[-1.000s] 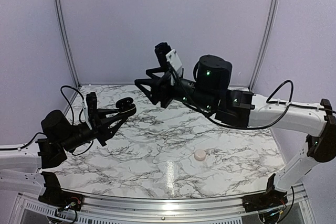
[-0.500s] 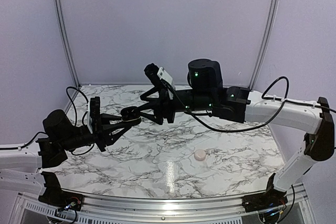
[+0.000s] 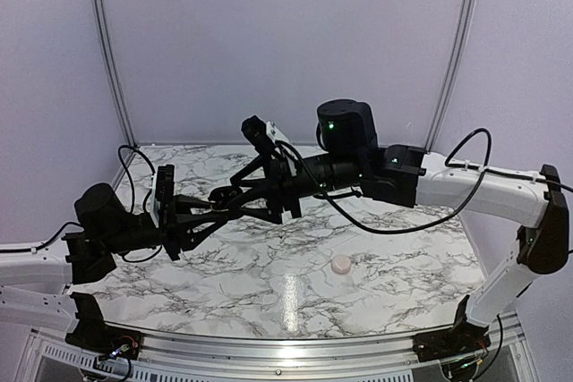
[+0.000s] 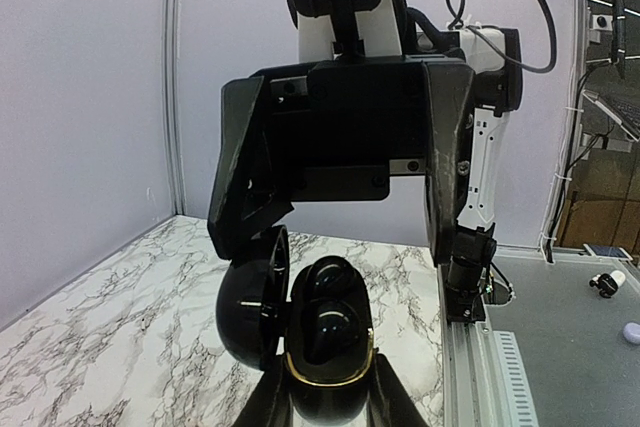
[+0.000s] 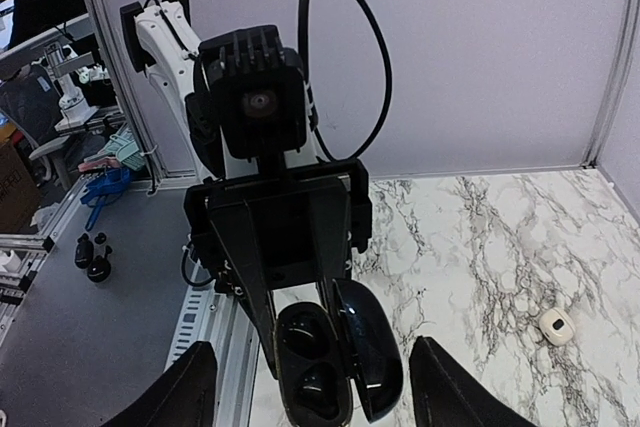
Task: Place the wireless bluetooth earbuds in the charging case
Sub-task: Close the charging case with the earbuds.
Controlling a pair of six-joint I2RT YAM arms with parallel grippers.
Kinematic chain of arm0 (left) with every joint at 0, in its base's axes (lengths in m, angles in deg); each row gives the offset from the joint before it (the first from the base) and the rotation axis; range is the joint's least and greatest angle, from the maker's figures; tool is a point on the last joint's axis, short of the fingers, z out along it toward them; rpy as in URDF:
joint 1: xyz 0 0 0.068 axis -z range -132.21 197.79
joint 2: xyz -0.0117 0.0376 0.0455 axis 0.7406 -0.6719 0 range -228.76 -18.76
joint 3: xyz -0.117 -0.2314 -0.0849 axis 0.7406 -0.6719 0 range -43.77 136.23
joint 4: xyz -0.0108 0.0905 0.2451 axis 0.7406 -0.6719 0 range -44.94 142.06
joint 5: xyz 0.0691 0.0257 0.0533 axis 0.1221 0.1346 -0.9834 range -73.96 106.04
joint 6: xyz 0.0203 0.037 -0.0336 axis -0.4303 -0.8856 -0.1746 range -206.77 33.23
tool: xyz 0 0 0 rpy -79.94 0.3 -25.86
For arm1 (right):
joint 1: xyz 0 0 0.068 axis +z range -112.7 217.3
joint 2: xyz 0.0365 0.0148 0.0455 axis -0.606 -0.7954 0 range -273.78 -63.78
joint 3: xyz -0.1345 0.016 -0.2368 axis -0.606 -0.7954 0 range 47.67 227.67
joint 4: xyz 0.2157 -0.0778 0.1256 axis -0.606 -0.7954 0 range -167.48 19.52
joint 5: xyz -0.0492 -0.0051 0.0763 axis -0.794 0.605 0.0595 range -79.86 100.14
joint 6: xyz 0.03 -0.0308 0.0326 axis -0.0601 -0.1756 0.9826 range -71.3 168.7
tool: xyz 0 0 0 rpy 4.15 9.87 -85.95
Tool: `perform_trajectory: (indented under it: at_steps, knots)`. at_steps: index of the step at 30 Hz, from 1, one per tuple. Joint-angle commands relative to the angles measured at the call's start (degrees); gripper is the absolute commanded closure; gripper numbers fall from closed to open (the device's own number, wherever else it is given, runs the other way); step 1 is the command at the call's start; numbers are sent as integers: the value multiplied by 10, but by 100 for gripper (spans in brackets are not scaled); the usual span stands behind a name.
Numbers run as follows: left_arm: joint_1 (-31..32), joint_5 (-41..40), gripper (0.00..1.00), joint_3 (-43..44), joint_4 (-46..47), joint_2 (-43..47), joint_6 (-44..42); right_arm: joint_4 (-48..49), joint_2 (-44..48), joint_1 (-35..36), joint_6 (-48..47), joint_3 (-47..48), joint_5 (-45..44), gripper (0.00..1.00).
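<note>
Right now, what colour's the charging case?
Charging case is glossy black, gold rim; best in left wrist view.

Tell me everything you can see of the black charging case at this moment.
The charging case is a glossy black, plastic-looking pebble with a thin gold rim at its opening. Its lid stands swung open at one side. The left gripper's jaws clamp its base, above the marble table. The right gripper faces it, jaws spread to either side. Two dark wells show; whether they are filled is unclear.
</note>
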Motion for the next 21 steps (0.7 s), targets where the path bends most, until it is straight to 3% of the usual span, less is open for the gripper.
perform_trajectory:
  at_steps: [1, 6, 15, 21]
  knots:
    - [2, 7, 100, 19, 5, 2, 2, -18, -12, -2, -9, 30, 21, 33]
    - [2, 0, 100, 19, 5, 0, 4, -26, -21, -1, -14, 36, 37, 36]
    - [2, -29, 100, 24, 4, -9, 15, -33, -13, 5, -45, 32, 77, 52]
    - [1, -52, 100, 29, 4, -16, 27, -63, -11, 17, -75, 27, 68, 55]
